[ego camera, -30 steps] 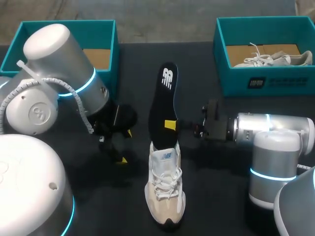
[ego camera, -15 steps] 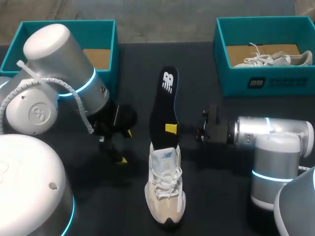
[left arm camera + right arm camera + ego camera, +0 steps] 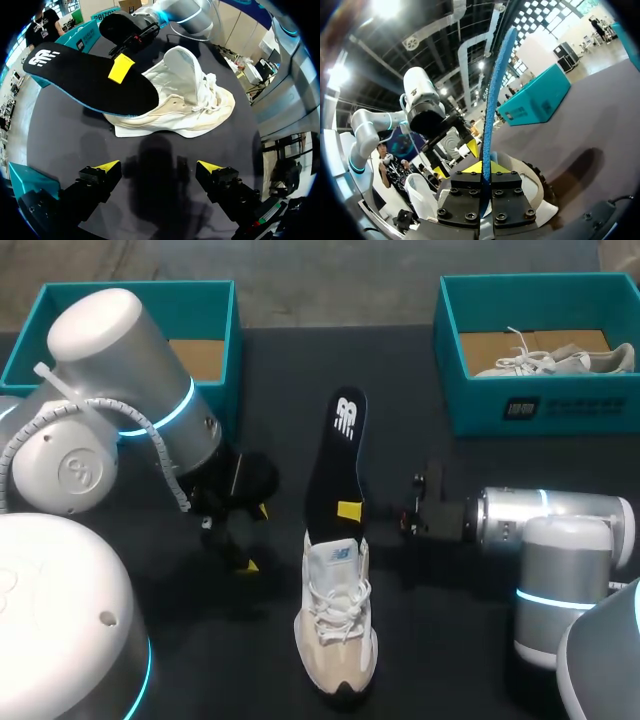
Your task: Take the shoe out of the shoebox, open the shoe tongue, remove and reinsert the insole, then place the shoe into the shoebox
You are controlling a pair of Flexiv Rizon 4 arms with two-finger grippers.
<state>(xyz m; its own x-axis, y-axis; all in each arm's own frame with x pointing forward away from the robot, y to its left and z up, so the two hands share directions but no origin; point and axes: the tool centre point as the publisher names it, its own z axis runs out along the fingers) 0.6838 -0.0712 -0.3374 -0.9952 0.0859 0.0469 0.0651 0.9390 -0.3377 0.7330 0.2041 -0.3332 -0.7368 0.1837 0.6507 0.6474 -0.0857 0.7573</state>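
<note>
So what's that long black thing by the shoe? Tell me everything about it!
That's the insole: long, flat, foamy-looking, black on top with a white logo near its far end, blue underneath. The right claw pinches its edge, holding it up. Its other end reaches the opening of the shoe.

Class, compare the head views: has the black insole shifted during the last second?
Yes. The insole, gripped by the right gripper, has slid nearer the shoe, and its far end now sits lower in the head view.
</note>
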